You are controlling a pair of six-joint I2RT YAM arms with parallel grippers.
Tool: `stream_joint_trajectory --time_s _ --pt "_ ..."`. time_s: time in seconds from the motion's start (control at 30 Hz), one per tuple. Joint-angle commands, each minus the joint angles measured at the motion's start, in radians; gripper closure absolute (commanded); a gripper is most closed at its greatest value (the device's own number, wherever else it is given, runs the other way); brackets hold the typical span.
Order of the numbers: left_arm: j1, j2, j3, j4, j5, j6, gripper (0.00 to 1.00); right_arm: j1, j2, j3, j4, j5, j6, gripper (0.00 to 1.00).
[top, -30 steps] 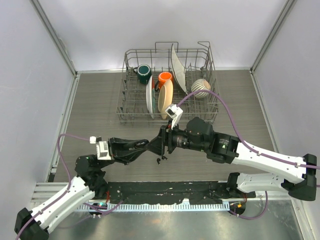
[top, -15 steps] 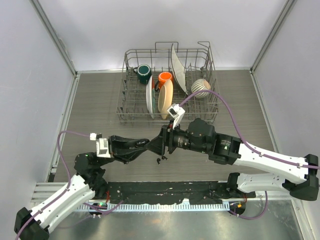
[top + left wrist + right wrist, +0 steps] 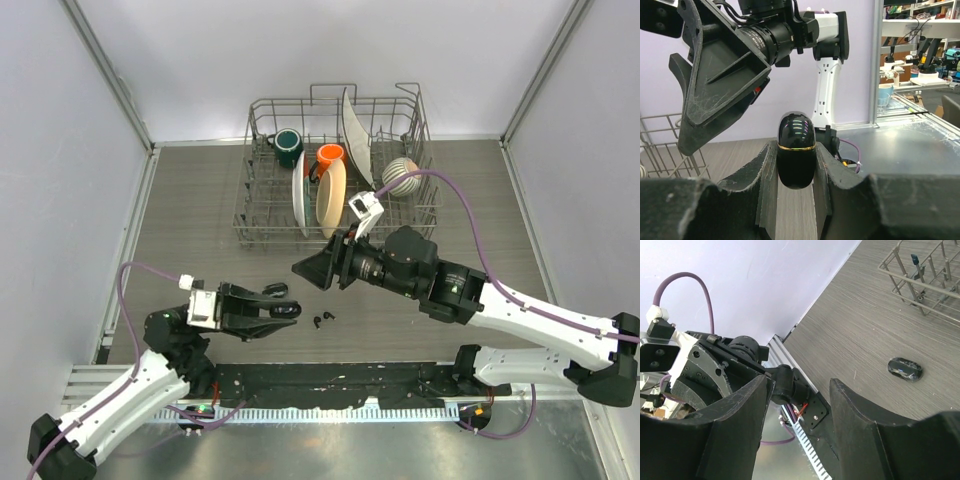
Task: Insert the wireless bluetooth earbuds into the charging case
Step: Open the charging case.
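My left gripper (image 3: pixel 283 314) is shut on a glossy black oval charging case (image 3: pixel 796 150) with a thin gold seam, held high over the table. The case looks closed. Two tiny black earbuds (image 3: pixel 323 320) lie on the table just right of that gripper's tips. My right gripper (image 3: pixel 310 268) is open and empty, raised above the table, a little beyond the earbuds. In the right wrist view its jaws (image 3: pixel 800 415) stand wide apart with nothing between them. The earbuds do not show in either wrist view.
A second glossy black oval (image 3: pixel 272 291) lies on the table beside my left gripper; it also shows in the right wrist view (image 3: pixel 905 369). A wire dish rack (image 3: pixel 262 225) with mugs, plates and a bowl stands at the back.
The two grippers met at the table's middle before. Now my left gripper has drawn back to the lower left with the case, and my right gripper has pulled away and stands open.
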Motion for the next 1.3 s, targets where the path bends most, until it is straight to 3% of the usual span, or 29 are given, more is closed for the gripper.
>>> stream_joint_trajectory --time_s 0.0,0.13,0.3,0.63,0.87,1.07,1.27 --pt "-0.002 -0.023 0.023 0.019 -0.016 0.017 1.00 -0.005 -0.027 0.009 0.076 0.028 0.016 0.41" --pt "-0.002 -0.064 0.009 -0.051 -0.096 0.069 0.99 -0.005 -0.053 -0.002 0.107 -0.038 -0.017 0.39" --pt "-0.002 -0.126 0.003 -0.142 -0.230 0.147 1.00 -0.001 -0.012 0.039 0.064 -0.266 -0.048 0.39" --pt "-0.002 -0.114 0.012 -0.150 -0.254 0.170 1.00 0.028 0.038 0.032 0.065 -0.260 -0.062 0.39" --pt "-0.002 -0.108 0.015 -0.162 -0.272 0.181 1.00 0.028 -0.015 0.006 0.145 -0.269 -0.073 0.39" --pt "-0.002 -0.101 0.014 -0.153 -0.289 0.184 1.00 0.050 0.008 0.026 0.117 -0.340 -0.091 0.39" --pt "-0.004 -0.092 0.020 -0.142 -0.275 0.179 1.00 0.061 0.010 0.023 0.081 -0.308 -0.104 0.41"
